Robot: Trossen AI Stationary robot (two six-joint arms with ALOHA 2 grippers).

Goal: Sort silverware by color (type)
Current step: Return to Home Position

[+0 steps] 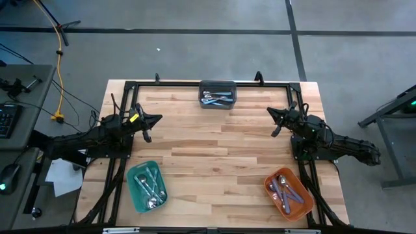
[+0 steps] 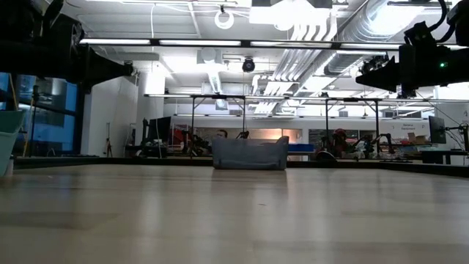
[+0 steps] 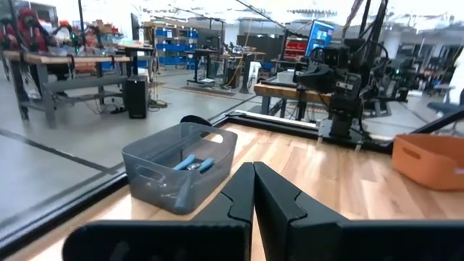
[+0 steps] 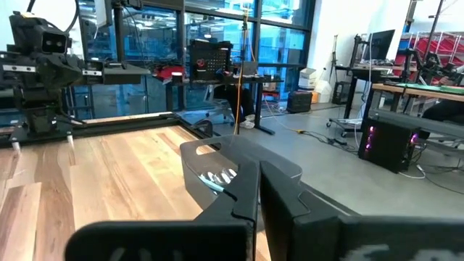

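Note:
The silverware lies in three bins. Spoons with light blue handles [image 3: 194, 164] are in the dark grey bin [image 1: 217, 93] at the table's far edge. Spoons with pale green handles lie in the green bin [image 1: 146, 186] at the near left. Purple-handled spoons [image 1: 286, 190] lie in the red-orange bin [image 1: 288, 193] at the near right. My left gripper [image 1: 156, 119] hangs shut above the table's left side, level, pointing toward the middle. My right gripper [image 1: 273, 114] is shut above the right side, facing it. Neither holds anything.
Bare wooden tabletop [image 1: 214, 153] stretches between the two arms and the three bins. A black frame [image 1: 195, 83] runs along the table's edges. Beyond the table there are a desk with cables at the left and the room's workbenches.

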